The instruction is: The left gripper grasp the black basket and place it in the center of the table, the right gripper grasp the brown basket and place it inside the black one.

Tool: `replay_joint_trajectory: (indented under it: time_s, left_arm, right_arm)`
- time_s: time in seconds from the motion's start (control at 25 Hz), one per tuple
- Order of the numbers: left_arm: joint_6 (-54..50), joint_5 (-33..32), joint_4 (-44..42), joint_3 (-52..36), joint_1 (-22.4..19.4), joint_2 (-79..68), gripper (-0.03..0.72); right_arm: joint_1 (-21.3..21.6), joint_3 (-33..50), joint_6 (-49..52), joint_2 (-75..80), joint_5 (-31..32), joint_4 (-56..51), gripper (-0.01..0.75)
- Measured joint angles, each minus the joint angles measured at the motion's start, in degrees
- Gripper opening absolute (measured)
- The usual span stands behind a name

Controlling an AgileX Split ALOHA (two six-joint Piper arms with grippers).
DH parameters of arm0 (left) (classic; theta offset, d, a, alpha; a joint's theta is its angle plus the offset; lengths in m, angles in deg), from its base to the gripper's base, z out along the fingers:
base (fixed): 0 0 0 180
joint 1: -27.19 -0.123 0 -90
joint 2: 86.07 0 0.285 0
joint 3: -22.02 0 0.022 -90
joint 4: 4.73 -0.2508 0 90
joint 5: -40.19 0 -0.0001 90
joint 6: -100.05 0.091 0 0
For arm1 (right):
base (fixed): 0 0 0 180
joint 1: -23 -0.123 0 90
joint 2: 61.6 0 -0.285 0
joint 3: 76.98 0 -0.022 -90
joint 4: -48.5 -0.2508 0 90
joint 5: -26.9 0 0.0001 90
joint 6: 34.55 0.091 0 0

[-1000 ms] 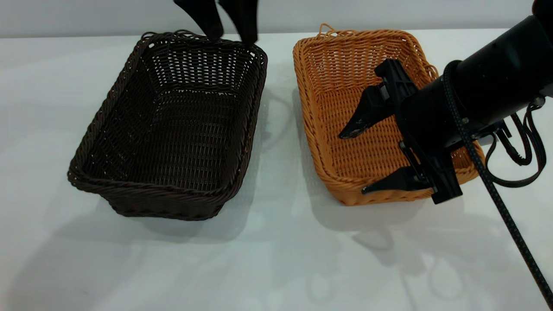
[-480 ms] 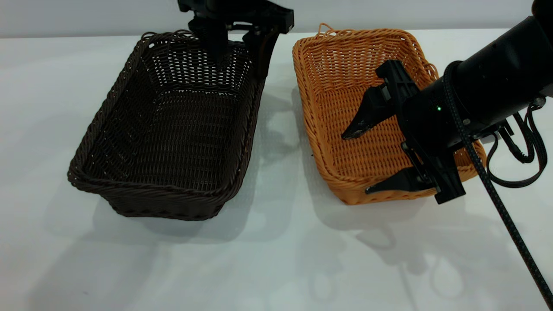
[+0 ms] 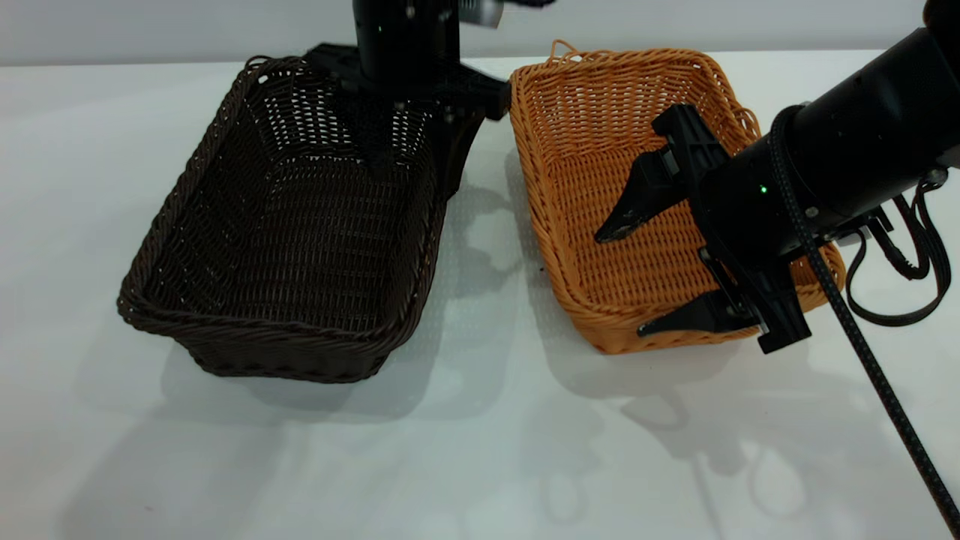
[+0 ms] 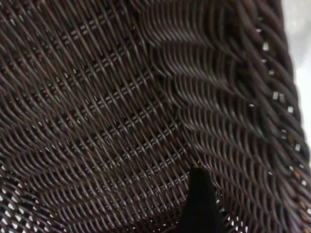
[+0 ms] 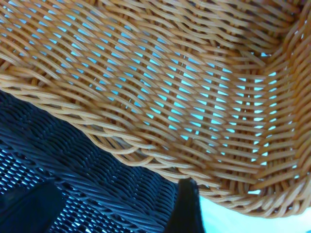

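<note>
Left tool (image 3: 416, 161), fingers spread, straddles the far-corner wall of one dark woven rectangular basket (image 3: 292, 225); right tool (image 3: 626, 277) gapes over one orange-tan woven basket (image 3: 600, 150) on the white counter (image 3: 480, 450).

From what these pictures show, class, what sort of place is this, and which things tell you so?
Probably a robot lab test bench, not a home. A bare white table holds only a black basket and a brown basket, with the left end effector and right end effector reaching over them.
</note>
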Motion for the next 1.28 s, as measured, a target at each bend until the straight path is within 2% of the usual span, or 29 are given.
replay_joint_trajectory:
  time_s: [0.28,0.56,0.88,1.04,1.28]
  left_arm:
    - [-0.36,2.01,1.51,0.0,0.67,-2.96,0.492]
    - [-0.36,2.87,0.27,-0.1,1.76,-4.07,0.407]
    - [-0.36,3.56,-0.26,-0.1,1.76,-4.92,0.385]
    - [-0.36,3.78,-0.76,-0.1,1.76,-5.49,0.315]
    - [-1.04,2.81,-2.67,-0.1,1.76,-5.6,0.165]
  right_arm:
    - [0.0,0.0,-0.06,0.0,-0.02,0.0,0.552]
    - [0.0,0.0,-0.36,0.0,-0.02,0.0,0.552]
    - [0.0,0.0,-0.69,0.0,-0.06,0.0,0.538]
    - [0.0,0.0,-1.11,0.0,-0.66,0.0,0.461]
    - [0.0,0.0,-1.52,0.0,-2.95,0.0,0.24]
